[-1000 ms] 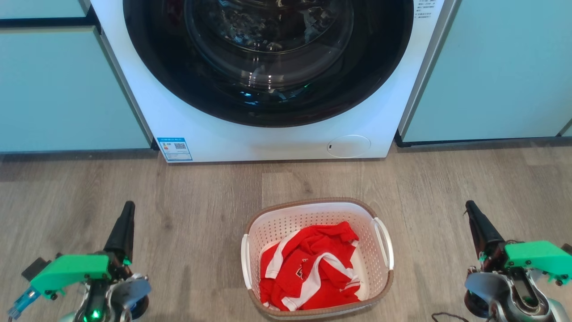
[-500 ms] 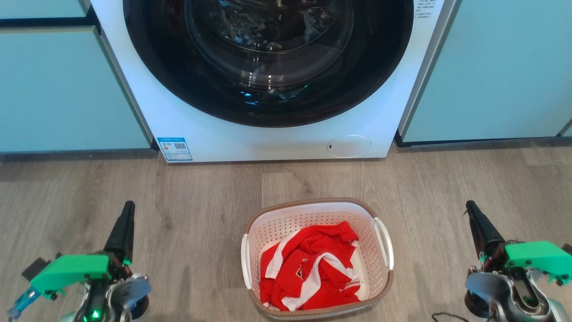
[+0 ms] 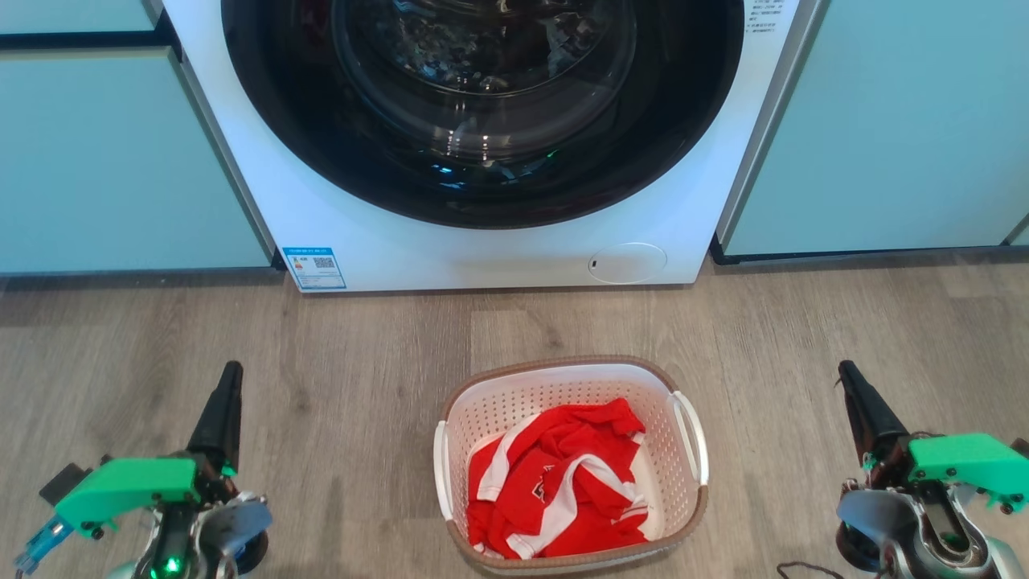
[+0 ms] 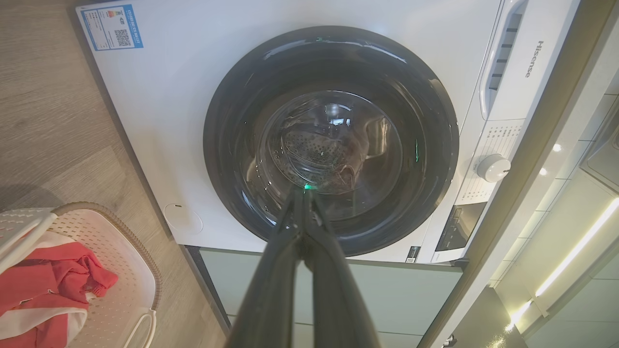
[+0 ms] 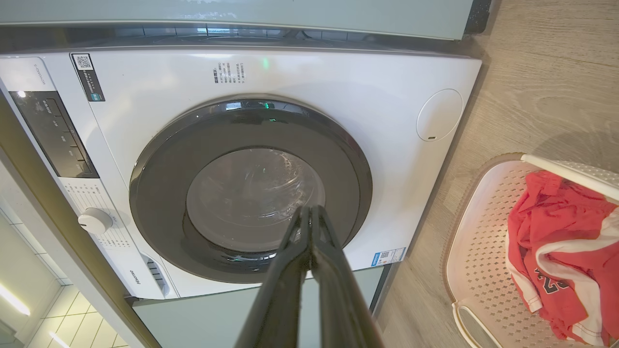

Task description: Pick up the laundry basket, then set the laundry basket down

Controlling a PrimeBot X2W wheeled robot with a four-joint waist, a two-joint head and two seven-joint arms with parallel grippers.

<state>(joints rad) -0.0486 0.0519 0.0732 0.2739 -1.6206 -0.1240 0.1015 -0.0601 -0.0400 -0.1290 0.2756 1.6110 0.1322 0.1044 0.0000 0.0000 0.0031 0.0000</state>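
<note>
Perforated white plastic laundry basket (image 3: 563,390) on a matt wood-grain floor (image 3: 362,346).
Soft red cloth (image 3: 555,474); glossy white washing machine (image 3: 498,257), shiny glass door (image 3: 482,80).

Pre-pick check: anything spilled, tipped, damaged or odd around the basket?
Nothing stands out. The laundry basket sits upright on the wood floor before the washer, with a crumpled red and white garment inside it. The left tool and right tool are shut, apart from it on either side.
</note>
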